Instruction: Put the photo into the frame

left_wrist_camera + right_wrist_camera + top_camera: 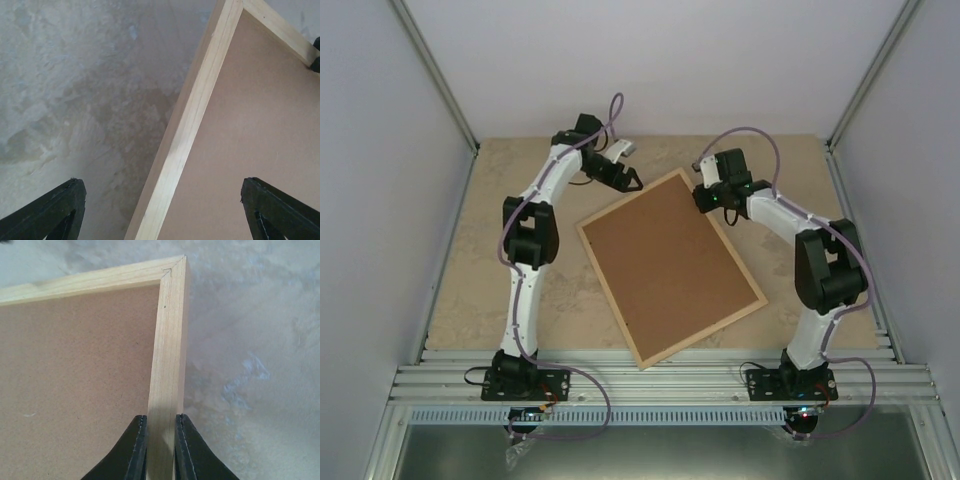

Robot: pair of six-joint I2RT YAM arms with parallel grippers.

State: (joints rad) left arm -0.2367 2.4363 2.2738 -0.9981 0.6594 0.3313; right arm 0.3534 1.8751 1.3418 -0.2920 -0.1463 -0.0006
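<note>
- Frame [705, 335] lies backing panel [670, 265] up, long axis diagonal, far-left to near-right.
- Right wrist view shows right gripper [161, 425] clamped on its slat, corner just ahead.
- Left gripper [161, 182] spread wide, astride another slat.

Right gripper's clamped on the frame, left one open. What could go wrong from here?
The right gripper pinches one thin slat of the frame near a corner; lifting there could twist or slip it.
The left gripper is open astride another slat; closing off-centre may shove the frame.
</note>
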